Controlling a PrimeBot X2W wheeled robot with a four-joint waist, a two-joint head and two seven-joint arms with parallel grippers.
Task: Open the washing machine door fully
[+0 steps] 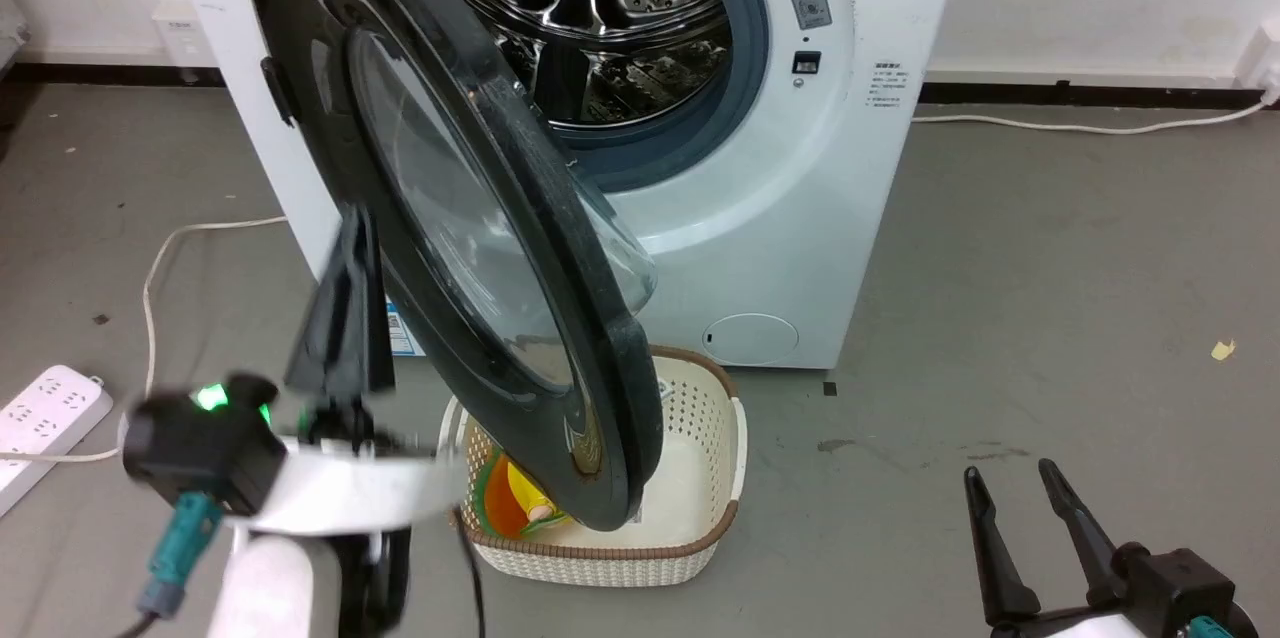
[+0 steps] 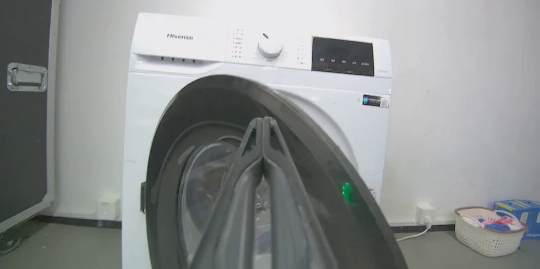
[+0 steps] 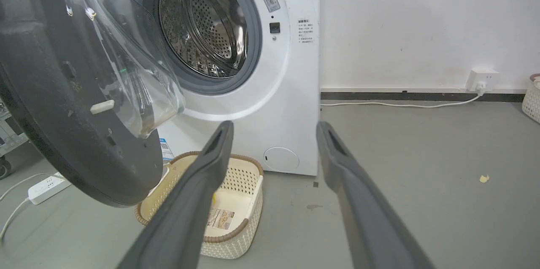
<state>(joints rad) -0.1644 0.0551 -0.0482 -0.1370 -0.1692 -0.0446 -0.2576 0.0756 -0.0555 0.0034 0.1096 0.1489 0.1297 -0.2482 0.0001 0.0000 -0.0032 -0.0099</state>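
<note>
Door (image 1: 450,208) glossy blk; basket (image 1: 620,568) cream w/ brown rim.

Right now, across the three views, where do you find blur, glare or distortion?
Head view: the left gripper is smeared with blur, while the right gripper is crisp. Left wrist view: a green light glints off the washing machine door. Right wrist view: the drum shines with highlights; the wide lens swells the near door.

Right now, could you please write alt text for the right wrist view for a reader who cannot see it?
The washing machine door stands partly open at left, its glass bowl facing the steel drum. The right hand, open, rises from the bottom edge in front of a pale basket on the grey floor.
</note>
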